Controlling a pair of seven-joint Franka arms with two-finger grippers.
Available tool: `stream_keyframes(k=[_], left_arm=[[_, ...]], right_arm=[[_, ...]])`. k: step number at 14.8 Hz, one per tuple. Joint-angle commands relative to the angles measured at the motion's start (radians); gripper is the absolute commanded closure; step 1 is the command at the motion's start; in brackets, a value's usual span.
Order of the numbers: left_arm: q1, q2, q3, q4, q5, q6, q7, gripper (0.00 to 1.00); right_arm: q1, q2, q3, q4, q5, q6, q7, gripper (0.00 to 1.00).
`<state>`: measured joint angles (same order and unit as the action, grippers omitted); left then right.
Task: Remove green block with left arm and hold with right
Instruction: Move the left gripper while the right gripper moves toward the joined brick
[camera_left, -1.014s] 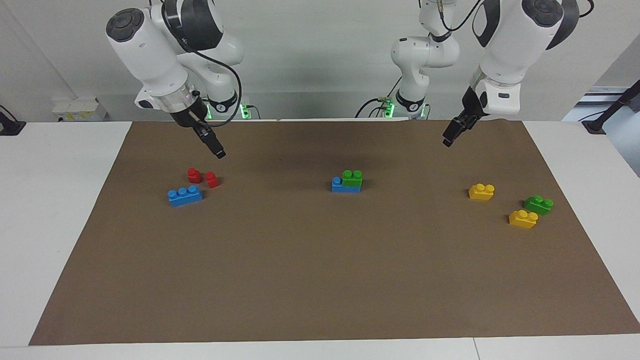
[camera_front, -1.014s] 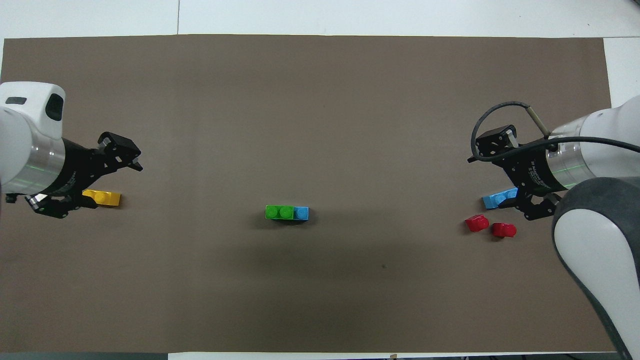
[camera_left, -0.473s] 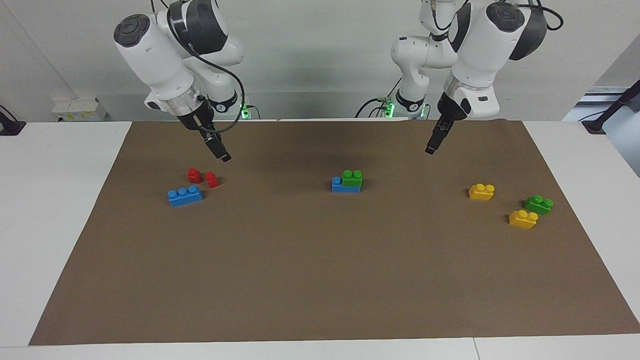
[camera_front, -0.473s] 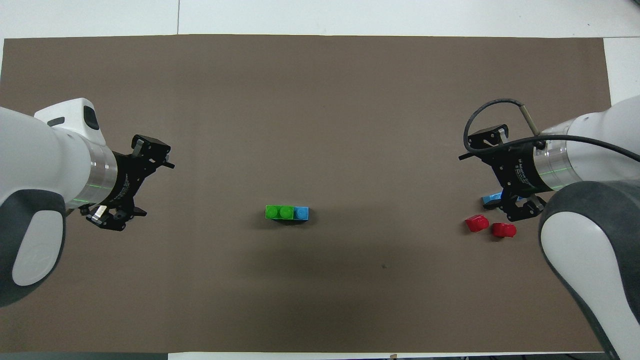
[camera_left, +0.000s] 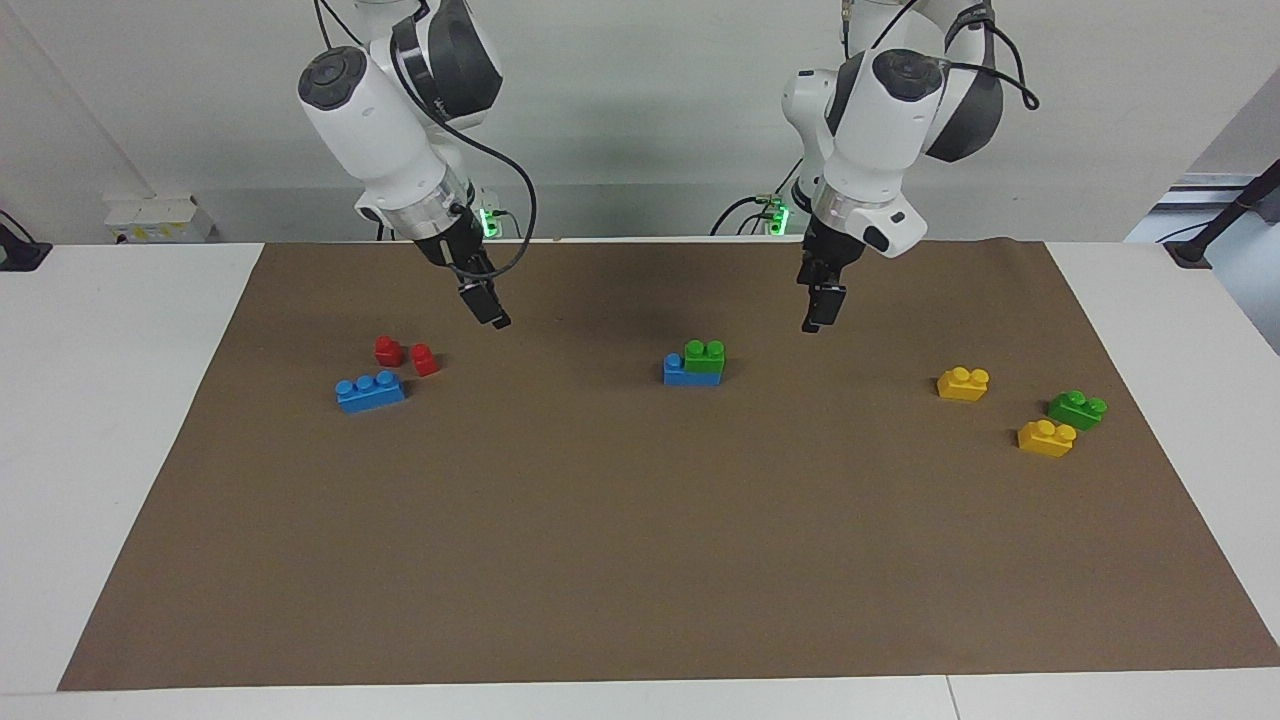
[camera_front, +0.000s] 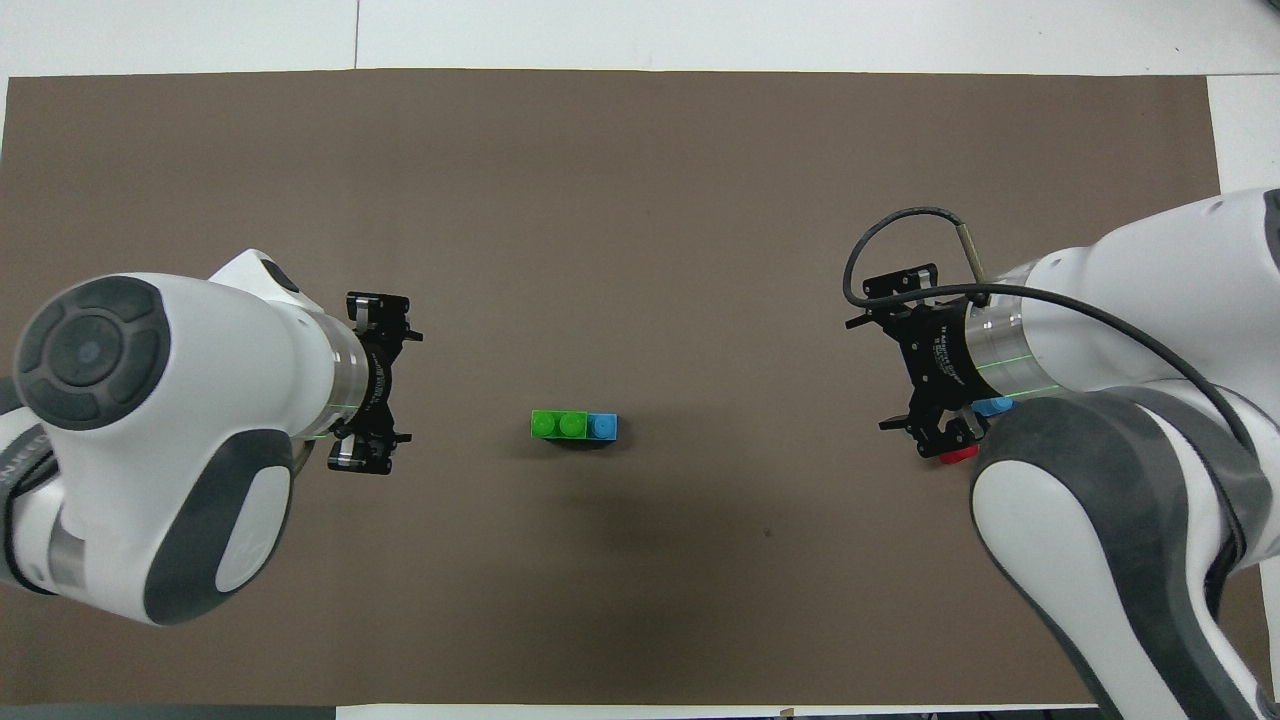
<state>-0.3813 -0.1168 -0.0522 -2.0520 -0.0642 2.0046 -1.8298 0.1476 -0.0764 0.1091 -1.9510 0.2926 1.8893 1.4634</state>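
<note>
The green block (camera_left: 705, 358) (camera_front: 557, 424), light green with two studs, sits on top of a blue brick (camera_left: 677, 372) (camera_front: 602, 426) in the middle of the brown mat. My left gripper (camera_left: 820, 310) (camera_front: 406, 386) hangs open over bare mat beside this stack, toward the left arm's end, holding nothing. My right gripper (camera_left: 492, 308) (camera_front: 868, 374) hangs open and empty over the mat between the stack and the red blocks. Neither gripper touches the stack.
Two red blocks (camera_left: 388, 350) (camera_left: 424, 359) and a blue three-stud brick (camera_left: 370, 391) lie toward the right arm's end. Two yellow bricks (camera_left: 963, 383) (camera_left: 1046, 438) and a darker green brick (camera_left: 1077, 409) lie toward the left arm's end. The brown mat (camera_left: 640, 560) covers the table.
Both arms have swung inward from the table's ends toward the middle stack. Both grippers stayed open. No brick has moved.
</note>
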Motion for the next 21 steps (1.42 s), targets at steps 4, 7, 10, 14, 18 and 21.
stream_keyframes(k=[4, 7, 10, 14, 18, 21], left_arm=[[-0.068, 0.083, 0.014, -0.025, -0.014, 0.114, -0.173, 0.00], [-0.096, 0.094, 0.014, -0.075, -0.014, 0.169, -0.204, 0.00], [-0.108, 0.101, 0.015, -0.096, -0.014, 0.212, -0.265, 0.00], [-0.146, 0.121, 0.015, -0.120, -0.014, 0.223, -0.296, 0.00], [-0.152, 0.123, 0.015, -0.138, -0.012, 0.276, -0.332, 0.00], [-0.168, 0.149, 0.017, -0.143, -0.012, 0.310, -0.356, 0.00]], right_arm=[[0.055, 0.020, 0.001, -0.051, 0.016, 0.073, 0.156, 0.00], [0.081, 0.043, 0.001, -0.063, 0.025, 0.117, 0.257, 0.00], [0.107, 0.043, 0.001, -0.126, 0.071, 0.195, 0.273, 0.00], [0.173, 0.043, 0.001, -0.198, 0.126, 0.327, 0.200, 0.00], [0.208, 0.070, 0.001, -0.218, 0.183, 0.434, 0.178, 0.00], [0.240, 0.095, 0.003, -0.220, 0.189, 0.474, 0.179, 0.00]])
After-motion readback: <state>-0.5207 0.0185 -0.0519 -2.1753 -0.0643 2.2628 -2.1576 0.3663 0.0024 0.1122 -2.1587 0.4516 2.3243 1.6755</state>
